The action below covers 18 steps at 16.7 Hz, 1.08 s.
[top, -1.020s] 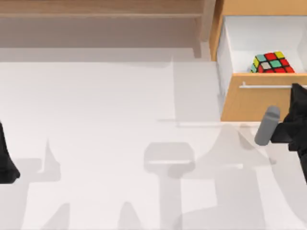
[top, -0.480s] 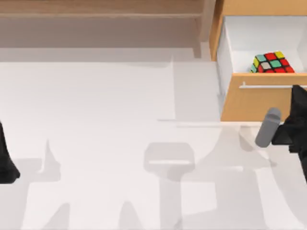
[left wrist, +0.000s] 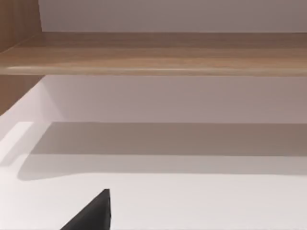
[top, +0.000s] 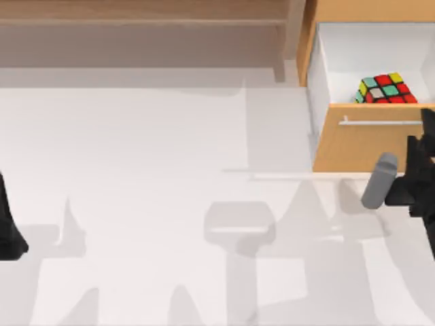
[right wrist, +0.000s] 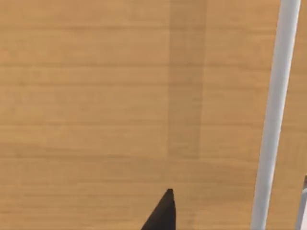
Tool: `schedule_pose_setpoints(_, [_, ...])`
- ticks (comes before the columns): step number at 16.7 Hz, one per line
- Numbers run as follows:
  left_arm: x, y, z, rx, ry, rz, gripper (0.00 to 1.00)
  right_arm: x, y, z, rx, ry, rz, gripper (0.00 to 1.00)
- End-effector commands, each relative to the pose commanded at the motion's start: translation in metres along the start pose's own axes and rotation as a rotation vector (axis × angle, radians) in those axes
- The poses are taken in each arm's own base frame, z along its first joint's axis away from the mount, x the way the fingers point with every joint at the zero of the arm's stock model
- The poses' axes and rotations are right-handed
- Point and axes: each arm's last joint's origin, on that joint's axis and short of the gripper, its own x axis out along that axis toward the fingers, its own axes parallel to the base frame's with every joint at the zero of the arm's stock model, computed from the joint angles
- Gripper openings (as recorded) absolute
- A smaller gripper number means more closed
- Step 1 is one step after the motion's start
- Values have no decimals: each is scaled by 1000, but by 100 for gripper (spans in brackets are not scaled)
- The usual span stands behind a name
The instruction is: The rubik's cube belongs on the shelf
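Top view, rubik's cube (top: pixel 385 89) in open drawer (top: pixel 367 139), shelf (top: pixel 143 17) behind

An orange-wood drawer cabinet (top: pixel 353 146) stood at the table's (top: pixel 170 190) far right corner in front of me, its white-lined drawer (top: pixel 367 54) pulled open, a metal bar handle (top: pixel 380 123) running across the wooden front.

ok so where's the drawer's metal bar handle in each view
top view: the metal bar handle runs across the orange-wood drawer front at right, below the rubik's cube.
left wrist view: not in it.
right wrist view: pale bar over the wood.
shared landmark: that drawer front.
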Motion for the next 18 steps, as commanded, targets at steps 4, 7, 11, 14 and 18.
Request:
schedule_pose_setpoints(4, [0,0,0,0,0,0,100,0,0,0,0,0,0,100])
schedule_pose_setpoints(7, [0,0,0,0,0,0,100,0,0,0,0,0,0,100])
schedule_pose_setpoints(11, [0,0,0,0,0,0,100,0,0,0,1,0,-2,100])
schedule_pose_setpoints(14, [0,0,0,0,0,0,100,-12,0,0,1,0,-2,100])
schedule_pose_setpoints(18, [0,0,0,0,0,0,100,-20,0,0,0,0,-1,100])
